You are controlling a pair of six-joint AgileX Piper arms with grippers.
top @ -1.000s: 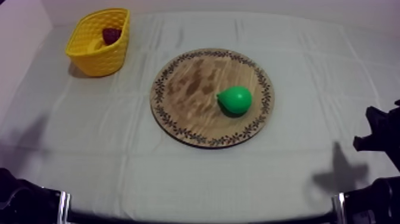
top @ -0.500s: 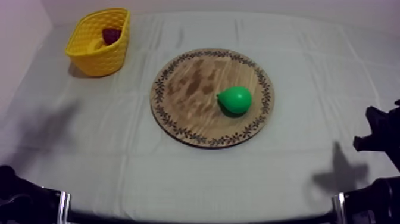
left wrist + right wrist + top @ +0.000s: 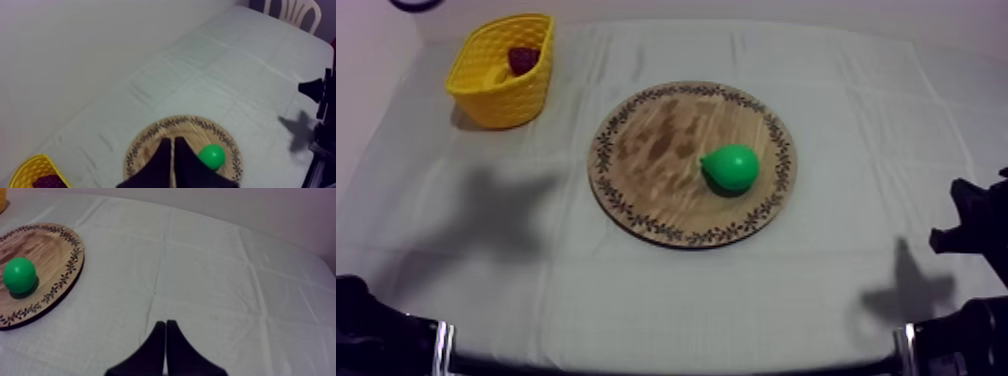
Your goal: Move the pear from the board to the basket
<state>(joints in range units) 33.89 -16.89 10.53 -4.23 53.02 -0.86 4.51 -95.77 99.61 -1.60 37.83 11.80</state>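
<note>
Left wrist view looks down past my left claw (image 3: 171, 140), whose two black fingers lie together as a narrow wedge with nothing between them. Far beneath it is the round wooden board with a patterned rim (image 3: 145, 147). The green toy pear (image 3: 212, 156) lies on this board, just to one side of the line of my fingertips. On the other side of the claw, well apart from the board, stands the yellow plastic basket (image 3: 22, 172), with a small red fruit (image 3: 47, 181) inside. My right claw (image 3: 165, 322) is also closed on nothing, well above the grey-white cloth (image 3: 225, 263). The pear is well ahead of it and off to its side.

I judge the pear to be light, hard and smooth, so it can slip or roll away from a careless pinch. I would open the fingers wide, come down from above and take it across the fat round belly, not at the narrow end, with moderate pressure.
</note>
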